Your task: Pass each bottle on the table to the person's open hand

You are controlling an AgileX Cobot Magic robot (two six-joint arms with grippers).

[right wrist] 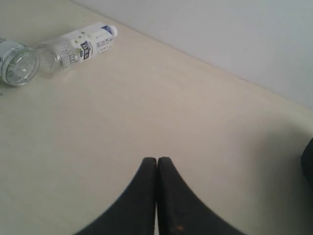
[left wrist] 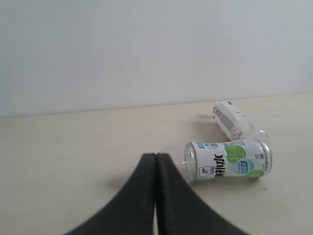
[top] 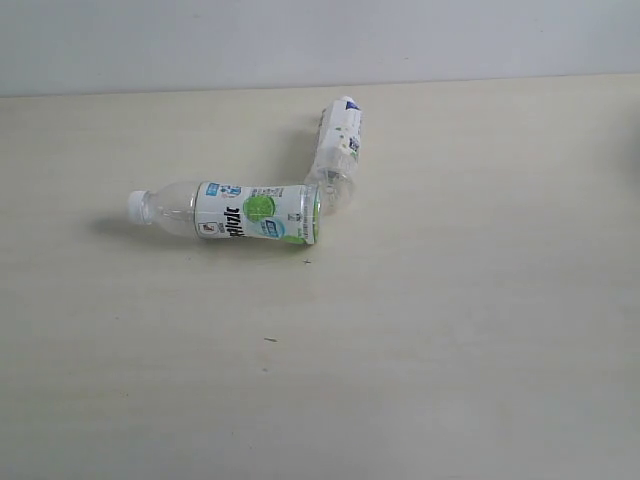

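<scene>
Two bottles lie on the pale beige table [top: 420, 330]. One with a green lime label and white cap [top: 230, 212] lies sideways at the middle. A second with a white label [top: 338, 150] lies behind it, its base touching the first one's base. In the left wrist view my left gripper [left wrist: 155, 157] is shut and empty, its tips in front of the lime bottle's [left wrist: 227, 159] neck; the white-label bottle [left wrist: 234, 122] lies beyond. My right gripper [right wrist: 157, 161] is shut and empty over bare table, well apart from the white-label bottle [right wrist: 78, 44] and the lime bottle's base [right wrist: 17, 63]. Neither gripper shows in the exterior view. No hand is in view.
A white wall [top: 320, 40] runs along the table's far edge. A dark object [right wrist: 308, 159] shows at the edge of the right wrist view.
</scene>
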